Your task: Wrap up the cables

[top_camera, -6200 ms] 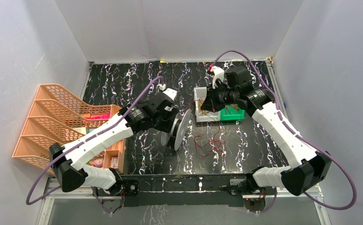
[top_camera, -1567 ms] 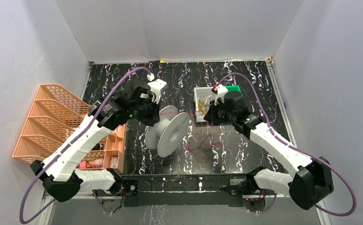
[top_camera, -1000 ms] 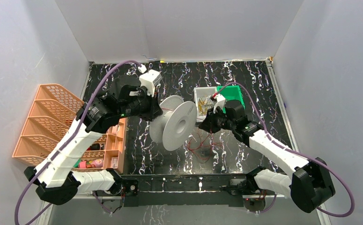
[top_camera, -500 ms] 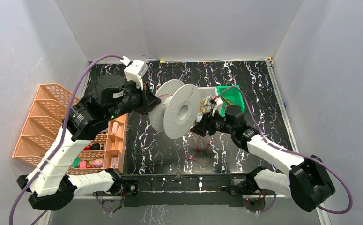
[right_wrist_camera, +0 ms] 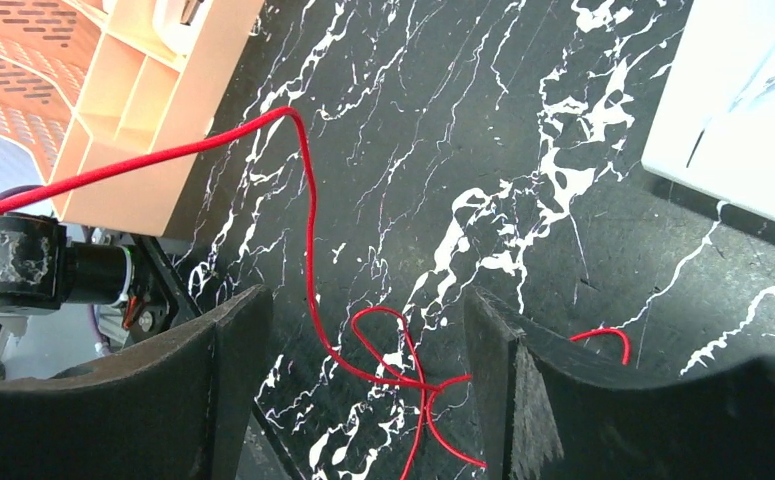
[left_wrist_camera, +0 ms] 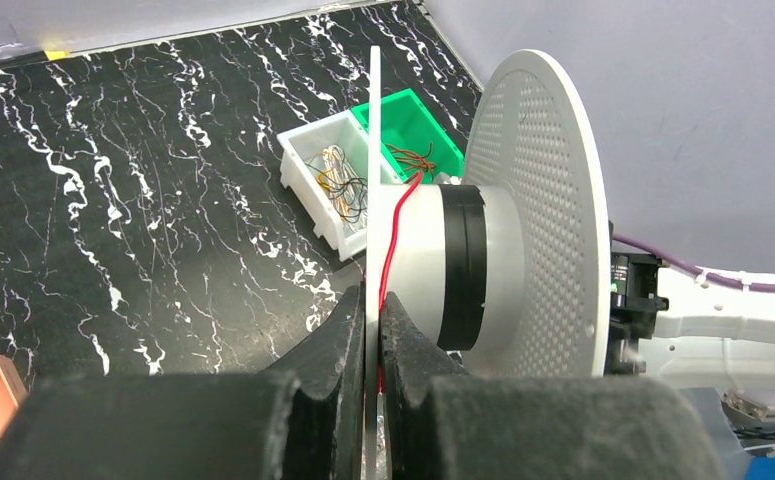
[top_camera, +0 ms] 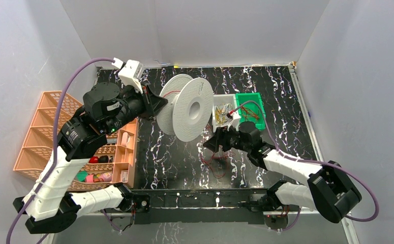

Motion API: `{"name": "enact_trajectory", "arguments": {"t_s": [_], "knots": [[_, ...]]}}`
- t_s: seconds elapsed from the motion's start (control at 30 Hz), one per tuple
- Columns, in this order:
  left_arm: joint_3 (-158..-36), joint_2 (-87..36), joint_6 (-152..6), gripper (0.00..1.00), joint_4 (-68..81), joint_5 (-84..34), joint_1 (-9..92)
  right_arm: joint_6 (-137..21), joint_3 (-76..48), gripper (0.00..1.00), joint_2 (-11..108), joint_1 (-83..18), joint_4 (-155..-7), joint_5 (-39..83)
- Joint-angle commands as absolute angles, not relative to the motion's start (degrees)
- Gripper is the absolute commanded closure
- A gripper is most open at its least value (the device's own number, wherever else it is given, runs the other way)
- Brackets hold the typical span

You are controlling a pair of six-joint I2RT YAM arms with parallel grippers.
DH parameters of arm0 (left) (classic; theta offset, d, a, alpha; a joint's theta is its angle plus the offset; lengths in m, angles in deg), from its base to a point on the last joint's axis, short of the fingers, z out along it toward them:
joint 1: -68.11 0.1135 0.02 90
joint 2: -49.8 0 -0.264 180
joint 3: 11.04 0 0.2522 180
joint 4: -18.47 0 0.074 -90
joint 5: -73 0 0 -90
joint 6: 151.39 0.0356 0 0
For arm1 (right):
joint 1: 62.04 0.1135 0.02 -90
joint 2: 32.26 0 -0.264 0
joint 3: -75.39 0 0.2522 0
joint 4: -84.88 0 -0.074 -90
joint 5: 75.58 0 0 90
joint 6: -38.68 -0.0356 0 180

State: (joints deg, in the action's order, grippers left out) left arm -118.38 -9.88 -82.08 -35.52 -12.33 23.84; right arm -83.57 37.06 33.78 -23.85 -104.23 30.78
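Observation:
A white spool (top_camera: 189,109) with two perforated flanges is held up above the table. My left gripper (top_camera: 155,105) is shut on the thin edge of its near flange (left_wrist_camera: 373,150); the fingers (left_wrist_camera: 348,330) pinch the flange, with a red strand beside it. One red cable (left_wrist_camera: 395,230) runs over the grey hub. The rest of the cables (top_camera: 217,165) lie as a loose red tangle on the black marbled table. My right gripper (top_camera: 210,144) hangs low over that tangle, open, with the loops (right_wrist_camera: 403,370) lying between its fingers (right_wrist_camera: 238,340) and nothing gripped.
A white bin (top_camera: 222,114) of yellowish wires and a green bin (top_camera: 250,107) sit behind the tangle. An orange file rack (top_camera: 37,132) and a compartment organizer (top_camera: 123,152) stand along the left. The arm bases line the near edge.
My left arm has lifted the spool straight up. My right gripper has opened, let go of the red strand, and moved down and forward over the tangle.

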Motion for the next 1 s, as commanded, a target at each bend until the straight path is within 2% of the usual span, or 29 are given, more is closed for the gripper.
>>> {"name": "enact_trajectory", "arguments": {"t_s": [0.0, 0.1, 0.27, 0.4, 0.47, 0.53, 0.97], "knots": [[-120.3, -8.3, -83.4, 1.00, -30.2, -10.8, 23.9, -84.1, 37.1, 0.23, 36.0, -22.5, -110.6, 29.2], [-119.8, -8.1, -83.9, 1.00, -30.2, -9.5, 23.9, -84.1, 37.4, 0.27, 38.6, -21.7, -113.1, 30.0], [-118.6, -7.5, -84.8, 1.00, -29.8, -6.6, 23.9, -84.0, 38.0, 0.46, 41.6, -19.6, -115.8, 30.7], [-117.8, -7.2, -85.3, 1.00, -29.2, -3.8, 23.9, -83.6, 38.4, 0.73, 41.3, -17.7, -115.2, 29.5], [-116.9, -7.1, -85.5, 1.00, -28.8, -1.8, 23.9, -83.3, 38.5, 0.91, 40.1, -16.2, -114.0, 28.6], [-115.9, -7.2, -85.7, 1.00, -28.1, 0.4, 23.9, -83.1, 38.4, 1.00, 38.6, -14.5, -112.1, 27.3], [-108.7, -11.1, -82.5, 1.00, -19.6, 18.1, 23.9, -85.3, 35.1, 1.00, 31.5, 4.2, -102.1, 15.4]]}}
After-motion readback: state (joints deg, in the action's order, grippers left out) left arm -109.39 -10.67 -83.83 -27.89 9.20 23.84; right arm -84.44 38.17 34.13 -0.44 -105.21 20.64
